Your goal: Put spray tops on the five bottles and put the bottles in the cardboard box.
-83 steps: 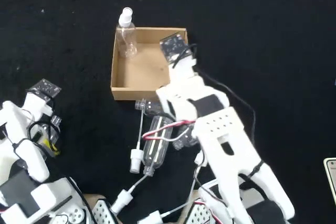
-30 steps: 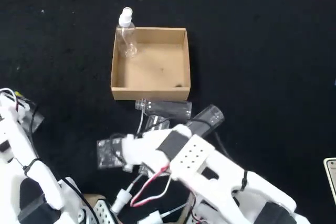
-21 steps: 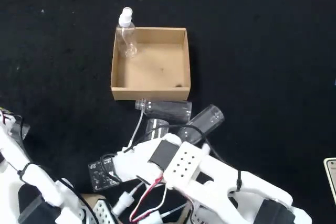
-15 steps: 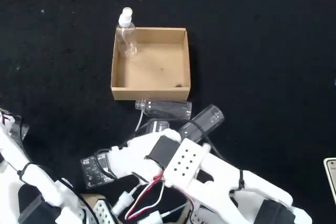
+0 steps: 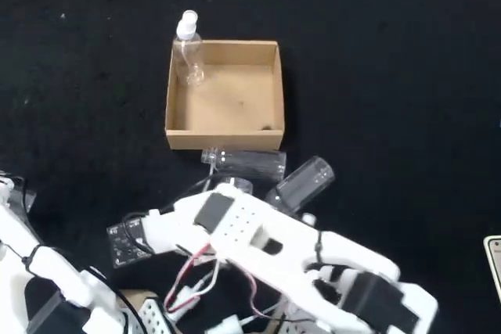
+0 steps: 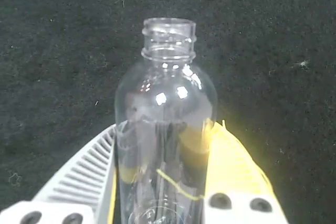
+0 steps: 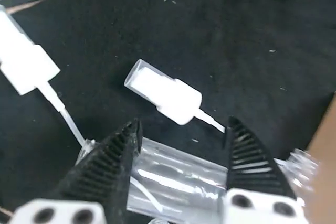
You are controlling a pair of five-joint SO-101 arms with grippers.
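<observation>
bottle [image 6: 165, 103], its neck bare and open, is clenched between the jaws of the left gripper [image 6: 164, 140], which press on its clear sides. the left arm [image 5: 23, 248] sits at the near left edge of the table [image 5: 391, 76].

the right gripper [image 7: 183, 124] is released, with its jaws spread wide above a lying bottle [image 7: 173, 174]. a spray top [image 7: 164, 96] lies on the table just past the fingertips, and its thin tube points toward one of them. a second top [image 7: 25, 62] lies well off to one side. the right arm [image 5: 258, 240] stretches from near right across to near left.

farther out, a third bottle [image 5: 244, 163] lies along the near wall of the box [image 5: 223, 141], and a fourth bottle [image 5: 304, 180] lies just right of it. both are uncapped. a capped bottle [image 5: 188, 56] stands in the far left corner of the box, so i judge one of the five done.

the next move looks like picking up the spray top. the main risk is that the jaws come down on the lying bottle beneath them instead. the bottle is round, so it could roll and knock the top away. a pinch on the tube rather than the cap could bend it or let the top swing, and then it would miss the held bottle's narrow neck. pushing the top on could also make the smooth bottle slip in the left jaws.
</observation>
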